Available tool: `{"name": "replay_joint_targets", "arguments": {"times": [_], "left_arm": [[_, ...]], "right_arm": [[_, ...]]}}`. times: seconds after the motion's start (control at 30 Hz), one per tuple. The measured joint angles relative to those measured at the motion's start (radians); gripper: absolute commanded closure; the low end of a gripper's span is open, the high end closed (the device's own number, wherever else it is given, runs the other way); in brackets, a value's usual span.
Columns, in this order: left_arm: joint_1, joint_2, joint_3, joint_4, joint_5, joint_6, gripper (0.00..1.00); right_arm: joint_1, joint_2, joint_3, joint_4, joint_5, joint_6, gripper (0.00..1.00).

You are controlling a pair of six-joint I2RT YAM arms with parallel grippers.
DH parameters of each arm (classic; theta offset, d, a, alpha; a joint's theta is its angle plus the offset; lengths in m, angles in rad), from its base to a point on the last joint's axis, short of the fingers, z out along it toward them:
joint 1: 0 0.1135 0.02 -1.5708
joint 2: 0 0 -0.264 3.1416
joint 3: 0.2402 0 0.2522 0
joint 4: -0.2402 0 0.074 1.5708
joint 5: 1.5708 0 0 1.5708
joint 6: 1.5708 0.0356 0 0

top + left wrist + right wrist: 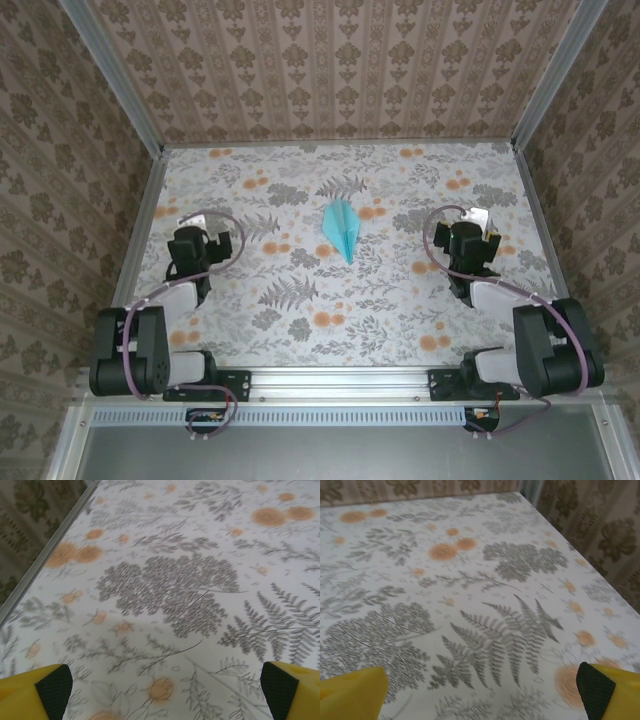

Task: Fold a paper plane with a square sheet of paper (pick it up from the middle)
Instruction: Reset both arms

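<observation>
Turquoise paper, folded to a slim dart: from the top view we see the paper plane (341, 228) lying flat mid-table on the floral table (300, 330), nose toward the arms. It is well apart from the left gripper (197, 243) on one side and the right gripper (470, 243) on the other.

Over to the left wrist: its yellow fingers (35, 692) are spread wide above bare tabletop, holding nothing.

Right wrist now: its fingers (350, 695) are likewise wide apart and empty.

We judge the plane feather-light, limp, easily creased and apt to slide. A gentle pinch across its thicker middle spine looks best.
</observation>
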Motion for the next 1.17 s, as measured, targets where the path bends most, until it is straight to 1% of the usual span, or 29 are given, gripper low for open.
{"name": "replay_joint_targets", "arguments": {"times": [0.1,0.27,0.43,0.63,1.17], "left_arm": [[0.009,0.036,-0.028,0.119,0.052,0.034,0.00],[0.025,0.118,-0.032,0.271,0.102,0.058,0.00],[0.030,0.204,-0.032,0.356,0.122,0.063,0.00],[0.029,0.227,-0.030,0.366,0.124,0.068,0.00],[0.021,0.228,-0.010,0.367,0.139,0.095,0.00]], "right_arm": [[-0.014,0.043,-0.001,0.103,-0.067,-0.027,0.00],[-0.031,0.143,-0.004,0.233,-0.162,-0.053,0.00],[-0.032,0.203,-0.020,0.303,-0.229,-0.074,0.00],[-0.038,0.205,-0.024,0.333,-0.260,-0.082,0.00],[-0.041,0.205,-0.024,0.348,-0.276,-0.082,0.00]]}}
